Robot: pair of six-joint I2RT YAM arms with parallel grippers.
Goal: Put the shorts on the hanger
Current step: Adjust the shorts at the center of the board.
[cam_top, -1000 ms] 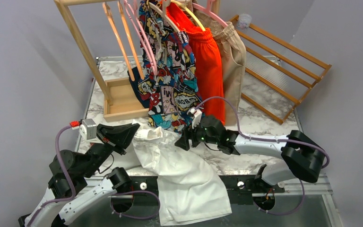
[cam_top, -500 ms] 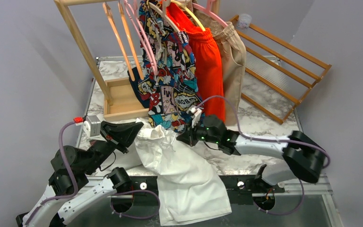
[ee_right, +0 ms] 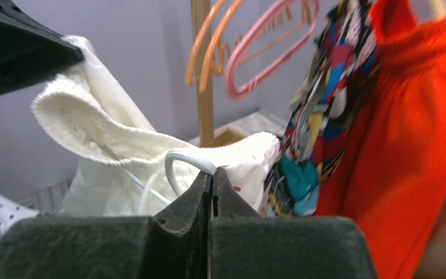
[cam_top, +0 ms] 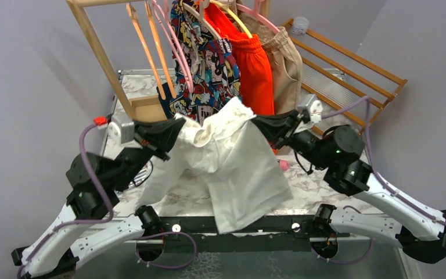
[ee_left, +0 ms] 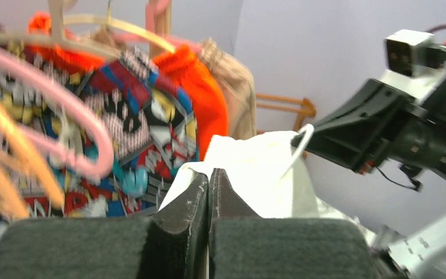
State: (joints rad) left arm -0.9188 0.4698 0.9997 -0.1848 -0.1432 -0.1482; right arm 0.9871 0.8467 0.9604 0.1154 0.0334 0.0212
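Note:
The white shorts hang in the air, stretched by the waistband between my two grippers in front of the rack. My left gripper is shut on the left end of the waistband, its jaws pressed together. My right gripper is shut on the right end, by the drawstring loop, with its fingertips meeting. The empty light-pink hanger hangs on the rack rail just behind and left of the shorts, and it shows in both wrist views.
A wooden rack holds orange hangers, comic-print shorts, orange-red shorts and beige shorts. Its tray base sits behind the left arm. A slatted wooden frame leans at the back right of the marble table.
The right gripper shut on the waistband. Both arms then rose and drew apart, lifting the shorts off the table up to the hanging clothes.

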